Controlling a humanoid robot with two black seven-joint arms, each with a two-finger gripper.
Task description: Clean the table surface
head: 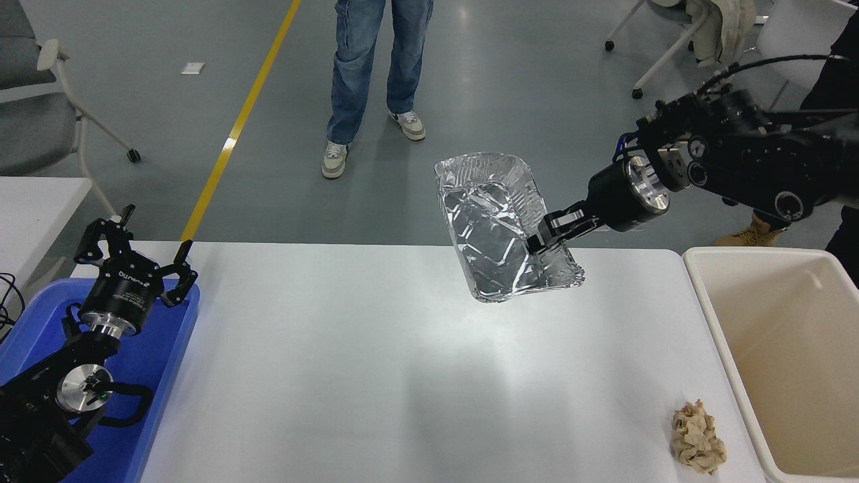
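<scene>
The white table surface (349, 376) fills the lower middle of the head view. My right gripper (542, 236) is shut on the right rim of a crumpled foil tray (496, 225) and holds it tilted, high above the table's far edge. A crumpled beige paper wad (698, 439) lies on the table near its front right corner. My left gripper (137, 251) is open and parked at the lower left above a blue tray (158, 362).
A cream bin (792, 349) stands against the table's right edge. A smaller white table (33, 208) is at the far left. A person in jeans (376, 67) stands beyond the table, another person's dark leg (805, 154) at the right. Chairs stand on the floor behind.
</scene>
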